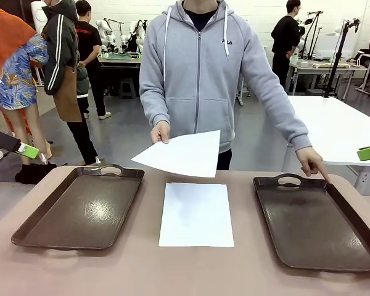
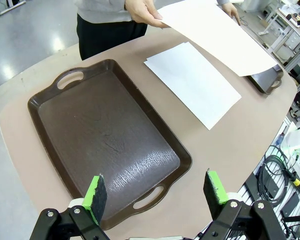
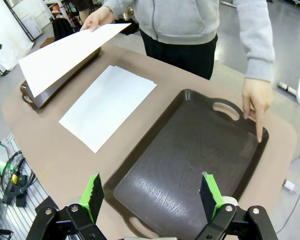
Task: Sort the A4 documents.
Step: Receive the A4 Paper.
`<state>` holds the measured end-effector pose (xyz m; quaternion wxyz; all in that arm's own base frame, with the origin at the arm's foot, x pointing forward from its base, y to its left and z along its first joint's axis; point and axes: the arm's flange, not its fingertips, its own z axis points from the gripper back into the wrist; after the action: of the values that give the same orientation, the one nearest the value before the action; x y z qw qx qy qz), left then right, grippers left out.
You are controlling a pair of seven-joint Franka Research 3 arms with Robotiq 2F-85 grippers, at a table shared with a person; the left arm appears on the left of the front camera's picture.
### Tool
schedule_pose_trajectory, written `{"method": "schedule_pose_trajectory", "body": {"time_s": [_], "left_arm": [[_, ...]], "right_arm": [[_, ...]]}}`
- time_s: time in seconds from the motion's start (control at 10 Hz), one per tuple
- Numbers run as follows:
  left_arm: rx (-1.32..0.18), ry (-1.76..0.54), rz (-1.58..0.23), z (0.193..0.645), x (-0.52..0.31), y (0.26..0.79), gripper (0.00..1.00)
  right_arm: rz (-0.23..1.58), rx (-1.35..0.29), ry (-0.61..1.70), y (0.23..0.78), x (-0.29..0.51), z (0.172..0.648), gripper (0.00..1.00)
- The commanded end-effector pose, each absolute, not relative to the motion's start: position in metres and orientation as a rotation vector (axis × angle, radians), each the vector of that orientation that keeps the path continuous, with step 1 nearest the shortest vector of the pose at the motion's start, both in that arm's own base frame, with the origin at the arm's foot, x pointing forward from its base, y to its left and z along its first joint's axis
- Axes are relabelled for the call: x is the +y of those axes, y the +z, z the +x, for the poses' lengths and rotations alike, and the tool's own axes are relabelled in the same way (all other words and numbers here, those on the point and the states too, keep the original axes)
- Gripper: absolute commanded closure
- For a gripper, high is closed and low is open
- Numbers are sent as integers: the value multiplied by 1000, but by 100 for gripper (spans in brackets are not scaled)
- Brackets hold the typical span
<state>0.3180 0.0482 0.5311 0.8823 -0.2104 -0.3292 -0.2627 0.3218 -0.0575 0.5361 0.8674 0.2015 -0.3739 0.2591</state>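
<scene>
A4 documents: a white stack [image 1: 196, 214] lay flat on the counter [image 1: 142, 271] between the left tray [image 1: 80, 206] and the right tray [image 1: 317, 222]. One sheet [image 1: 182, 154] was held above it in the person's hand [image 1: 160, 131].
Writing: "FILA" on the grey hoodie [image 1: 197, 80], legible from the front.
Right wrist view: the other hand [image 3: 256, 102] pointed down, fingertip at the right tray's rim.
Left jaws: wide apart, empty, above the left tray's near end.
Right jaws: wide apart, empty.
</scene>
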Motion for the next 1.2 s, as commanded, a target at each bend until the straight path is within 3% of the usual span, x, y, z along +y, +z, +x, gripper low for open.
{"method": "schedule_pose_trajectory", "body": {"time_s": [0.0,0.7,1.1], "left_arm": [[-693,-552,-442,320,49,530,0],[-693,-552,-442,320,49,530,0],[-693,-552,-442,320,49,530,0]], "right_arm": [[504,-776,483,536,-62,330,0],[1006,-365,271,494,35,423,0],[1097,-291,223,477,97,470,0]]}}
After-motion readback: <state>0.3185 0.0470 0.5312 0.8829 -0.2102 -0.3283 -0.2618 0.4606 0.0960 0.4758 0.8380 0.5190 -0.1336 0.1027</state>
